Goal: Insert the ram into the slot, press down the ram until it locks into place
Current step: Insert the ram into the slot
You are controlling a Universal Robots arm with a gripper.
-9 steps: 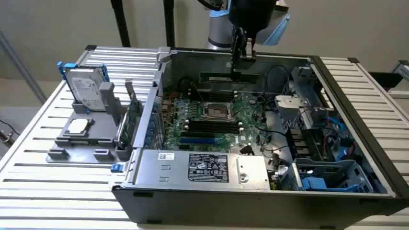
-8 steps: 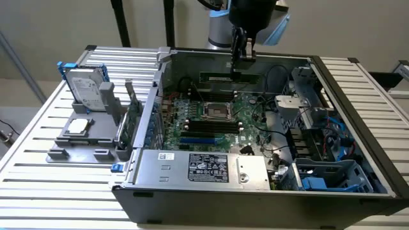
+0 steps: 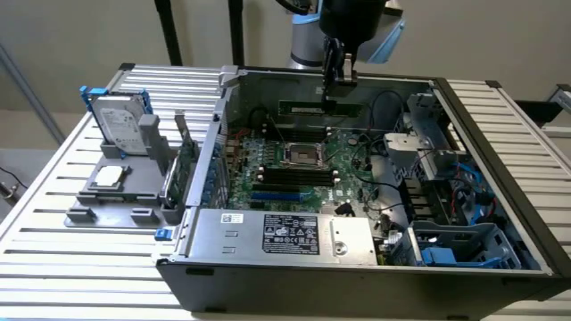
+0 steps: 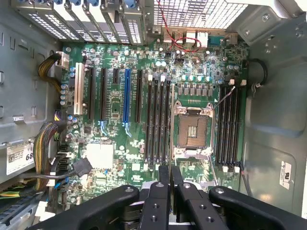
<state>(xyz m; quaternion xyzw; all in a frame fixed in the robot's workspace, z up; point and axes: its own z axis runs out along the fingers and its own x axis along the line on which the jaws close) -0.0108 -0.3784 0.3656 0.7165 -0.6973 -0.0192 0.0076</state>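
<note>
The ram (image 3: 308, 107) is a long dark-green stick held level in the air, high inside the open computer case and near its far wall. My gripper (image 3: 337, 93) comes down from above and is shut on the ram's upper edge. In the wrist view the black fingers (image 4: 158, 201) stand pressed close together, looking straight down on the motherboard. Two banks of parallel black memory slots lie on either side of the CPU socket (image 4: 192, 127): one bank (image 4: 158, 122) and the other (image 4: 229, 124). In the exterior view the nearer slots (image 3: 287, 177) lie well below the ram.
A bright-blue slot (image 4: 126, 96) and other card slots lie beside the memory bank. The silver power supply (image 3: 285, 234) fills the case's near side, and drive cages with cables (image 3: 446, 200) its right. On the table's left a grey holder carries a hard drive (image 3: 120, 127) and an upright green card (image 3: 183, 167).
</note>
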